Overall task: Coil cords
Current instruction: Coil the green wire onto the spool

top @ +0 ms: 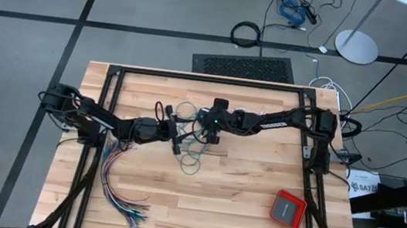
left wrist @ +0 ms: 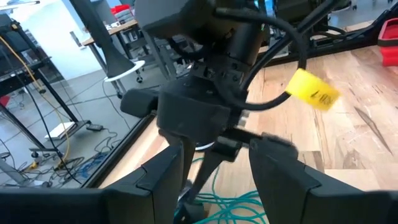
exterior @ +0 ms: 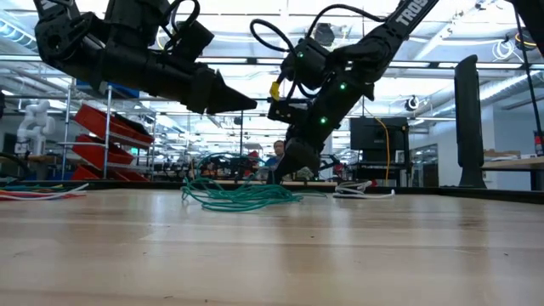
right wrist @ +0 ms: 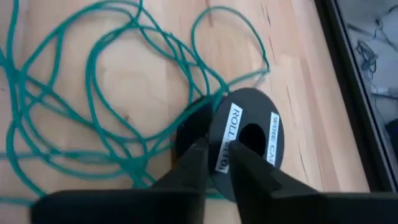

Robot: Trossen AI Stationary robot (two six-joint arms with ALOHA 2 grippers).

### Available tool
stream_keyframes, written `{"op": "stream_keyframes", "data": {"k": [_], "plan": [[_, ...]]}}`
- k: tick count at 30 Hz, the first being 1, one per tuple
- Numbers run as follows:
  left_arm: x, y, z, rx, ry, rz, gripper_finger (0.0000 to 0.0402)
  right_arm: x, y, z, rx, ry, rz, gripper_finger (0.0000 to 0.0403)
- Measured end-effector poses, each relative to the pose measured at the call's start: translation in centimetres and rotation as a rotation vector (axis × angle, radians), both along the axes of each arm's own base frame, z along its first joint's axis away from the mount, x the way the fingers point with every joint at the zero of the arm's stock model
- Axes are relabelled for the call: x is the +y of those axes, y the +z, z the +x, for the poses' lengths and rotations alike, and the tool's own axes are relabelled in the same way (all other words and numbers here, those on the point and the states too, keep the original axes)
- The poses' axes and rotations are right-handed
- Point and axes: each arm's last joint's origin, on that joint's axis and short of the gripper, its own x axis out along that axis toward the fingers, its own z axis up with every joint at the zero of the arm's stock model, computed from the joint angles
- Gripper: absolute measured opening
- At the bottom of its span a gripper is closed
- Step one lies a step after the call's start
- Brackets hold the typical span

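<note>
The right gripper [right wrist: 216,163] pinches the rim of a black spool [right wrist: 245,142] with white lettering, near the middle of the table [top: 253,214] toward its far edge. The teal cord [right wrist: 93,93], thin and limp, sprawls in loose loops beside and under the spool. The left gripper [left wrist: 214,171] hangs just beside, fingers apart, empty. Coloured wires [top: 120,193] fan toward the near left corner; a red case [top: 287,209] lies near the right edge.
</note>
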Motion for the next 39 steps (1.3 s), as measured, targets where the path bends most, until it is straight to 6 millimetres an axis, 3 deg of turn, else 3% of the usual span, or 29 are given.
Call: {"op": "stream_keyframes", "data": {"k": [3, 9, 21, 28, 34, 39], "plan": [[0.0, 0.0, 0.0, -0.003, 0.000, 0.000, 0.0192, 0.0, -0.5, 0.2, 0.000, 0.009, 0.006, 0.0009], [0.0, 0.0, 0.0, 0.000, -0.001, -0.002, 0.0192, 0.3, -0.9, 0.0, 0.051, -0.073, -0.095, 0.0001], [-0.1, -0.1, 0.0, 0.006, -0.008, -0.003, 0.0192, 2.3, 3.2, -0.4, -0.024, -0.112, -0.216, 0.0001], [-0.1, -0.2, 0.0, 0.016, -0.006, -0.020, 0.0192, 3.2, 4.5, -1.5, -0.004, -0.126, -0.151, 0.0001], [-0.1, -0.3, 0.0, 0.015, -0.002, -0.049, 0.0192, 3.8, 4.9, -2.9, 0.048, -0.121, 0.043, 0.0001], [-0.1, -0.3, 0.0, 0.014, -0.002, -0.049, 0.0192, 4.2, 5.6, -3.8, 0.084, -0.127, 0.063, 0.0000]]}}
